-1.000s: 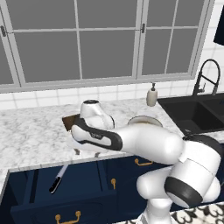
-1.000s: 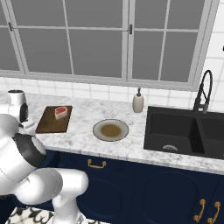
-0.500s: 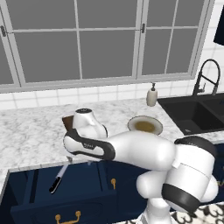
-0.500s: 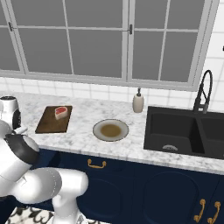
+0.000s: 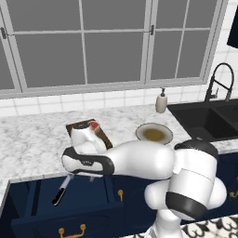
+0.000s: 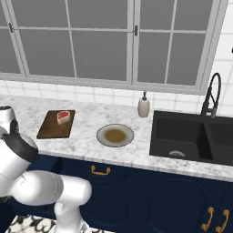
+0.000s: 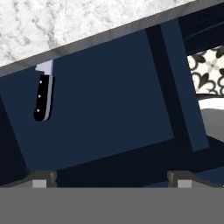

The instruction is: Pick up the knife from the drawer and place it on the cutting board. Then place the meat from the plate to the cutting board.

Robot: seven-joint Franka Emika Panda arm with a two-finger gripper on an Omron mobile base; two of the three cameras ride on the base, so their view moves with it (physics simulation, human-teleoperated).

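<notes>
The drawer (image 5: 88,200) stands pulled out below the counter. The knife (image 5: 60,191) lies on its floor near the left side, black handle toward me. In the hand view the knife (image 7: 43,96) sits at the upper left of the drawer floor (image 7: 109,100), its blade tip under the counter edge. My gripper (image 7: 111,179) hangs open above the drawer, to the right of the knife and holding nothing. The dark-brown cutting board (image 6: 55,125) lies on the counter with the meat (image 6: 63,116) on its far end. Beside it the plate (image 6: 115,135) is bare.
A soap dispenser (image 6: 144,106) stands by the wall behind the plate. The black sink (image 6: 195,139) and its faucet (image 6: 211,93) are to the right. My arm crosses in front of the cutting board (image 5: 79,128) in the left base view. Patterned floor tiles (image 7: 210,65) show beyond the drawer.
My hand has swung left and lower from above the counter to over the open drawer. The knife, meat and plate have not moved. The jaws stayed open.
</notes>
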